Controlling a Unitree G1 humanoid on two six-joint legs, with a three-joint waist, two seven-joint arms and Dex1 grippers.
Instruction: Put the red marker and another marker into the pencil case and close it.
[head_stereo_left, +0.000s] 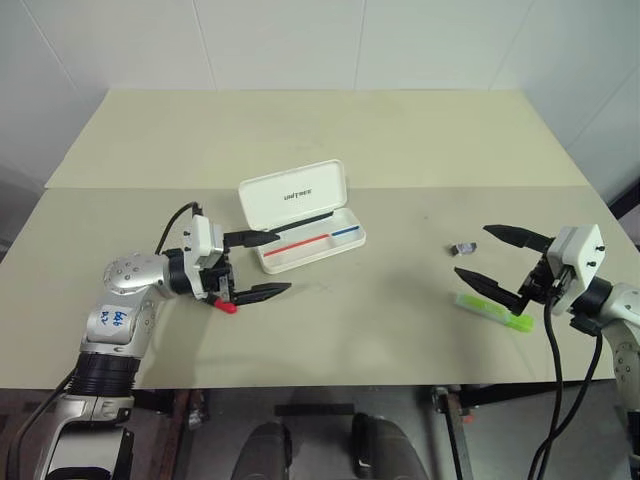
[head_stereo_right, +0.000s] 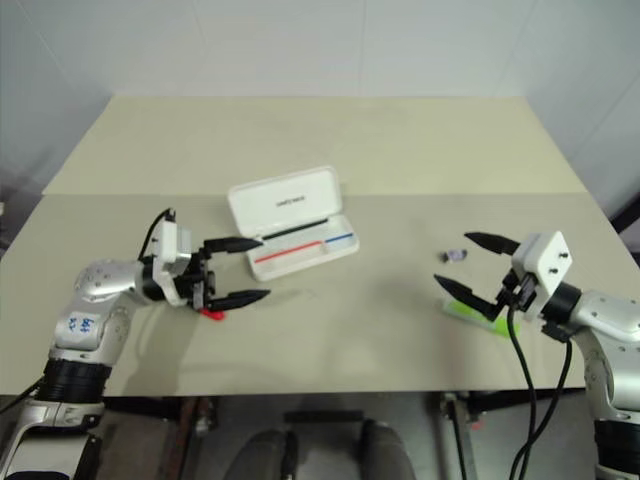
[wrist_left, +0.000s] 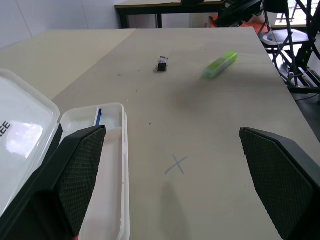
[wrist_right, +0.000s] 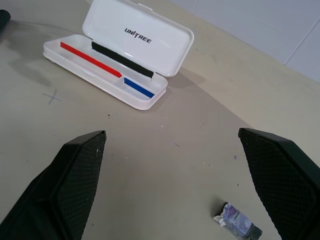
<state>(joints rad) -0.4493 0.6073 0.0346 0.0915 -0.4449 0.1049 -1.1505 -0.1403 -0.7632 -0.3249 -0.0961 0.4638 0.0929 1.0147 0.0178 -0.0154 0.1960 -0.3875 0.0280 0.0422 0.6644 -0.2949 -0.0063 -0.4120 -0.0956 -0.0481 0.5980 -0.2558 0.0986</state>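
- The red marker (head_stereo_left: 227, 307) lies mostly hidden beneath the left gripper (head_stereo_left: 264, 265) — just a red tip pokes out.
- The green marker (head_stereo_left: 494, 311) is partly covered by the right gripper's (head_stereo_left: 482, 254) lower finger.
- The small dark object (wrist_right: 238, 223) is too small to identify.
- The pencil case (wrist_left: 107, 165) is cut off by the left wrist view's edge.

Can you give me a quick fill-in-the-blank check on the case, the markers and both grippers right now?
1. The pencil case lies with its lid ____.
2. The green marker lies under the ____ gripper.
3. The red marker peeks out beneath the ____ gripper.
4. Both grippers' jaws stand ____, holding nothing.

Missing words: open; right; left; open
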